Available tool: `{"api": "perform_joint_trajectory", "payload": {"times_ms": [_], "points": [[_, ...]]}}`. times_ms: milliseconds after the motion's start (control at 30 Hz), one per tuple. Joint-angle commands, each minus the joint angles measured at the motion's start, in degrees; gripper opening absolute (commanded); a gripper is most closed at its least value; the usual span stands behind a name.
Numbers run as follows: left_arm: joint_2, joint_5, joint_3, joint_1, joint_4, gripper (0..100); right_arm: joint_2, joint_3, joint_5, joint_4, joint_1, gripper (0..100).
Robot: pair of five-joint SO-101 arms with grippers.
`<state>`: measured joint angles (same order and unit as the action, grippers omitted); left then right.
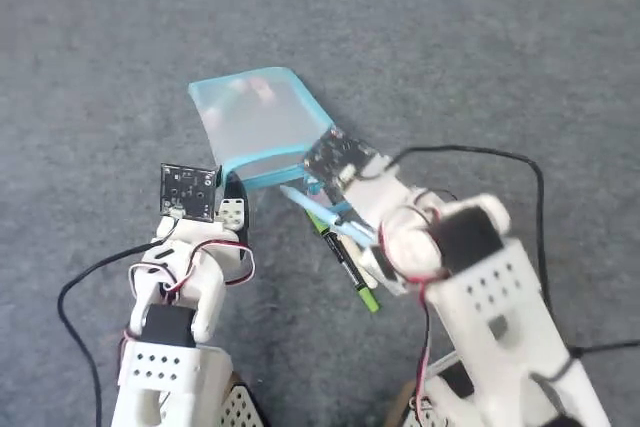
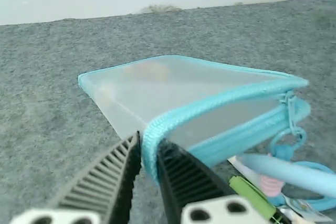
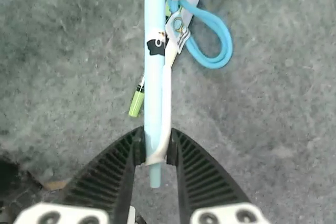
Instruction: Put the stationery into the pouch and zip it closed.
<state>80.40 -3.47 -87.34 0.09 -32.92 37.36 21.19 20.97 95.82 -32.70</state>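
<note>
Left gripper [image 2: 148, 142] pinched shut on the pouch [image 2: 173, 87] at its zip-edge corner; the body extends ahead. Right gripper [image 3: 156, 148] clamps the blue pen [image 3: 154, 66], which projects forward from its jaws.

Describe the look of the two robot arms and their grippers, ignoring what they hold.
The left arm and right arm have white plastic shells with rows of small holes, black motors and red wires. Black cables trail off them. Each wrist carries a dark circuit board. The left gripper and right gripper have black ribbed fingers on white bases.
</note>
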Motion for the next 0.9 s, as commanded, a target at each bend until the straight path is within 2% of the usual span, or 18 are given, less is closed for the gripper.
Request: {"api": "perform_joint_trajectory", "payload": {"times_ms": [0,167,333,700,867], "points": [[0.7,-0.44,0.4,0.7,1.93,1,-3.82,-8.09,-2.64,-1.27,-0.66,0.8],[0.7,-0.44,0.4,0.7,1.85,1,-8.84,-12.4,-3.16,-0.48,-0.75,0.8],[0.7,-0.35,0.48,0.7,2.02,1,-7.96,-16.0,-0.62,6.81,-1.01,0.8],[0.7,1.32,0.48,0.62,2.02,1,12.7,-7.74,-0.79,6.99,0.13,0.8],[0.7,1.23,0.48,0.62,2.02,1,13.41,-6.59,-2.73,5.67,0.22,0.8]]}}
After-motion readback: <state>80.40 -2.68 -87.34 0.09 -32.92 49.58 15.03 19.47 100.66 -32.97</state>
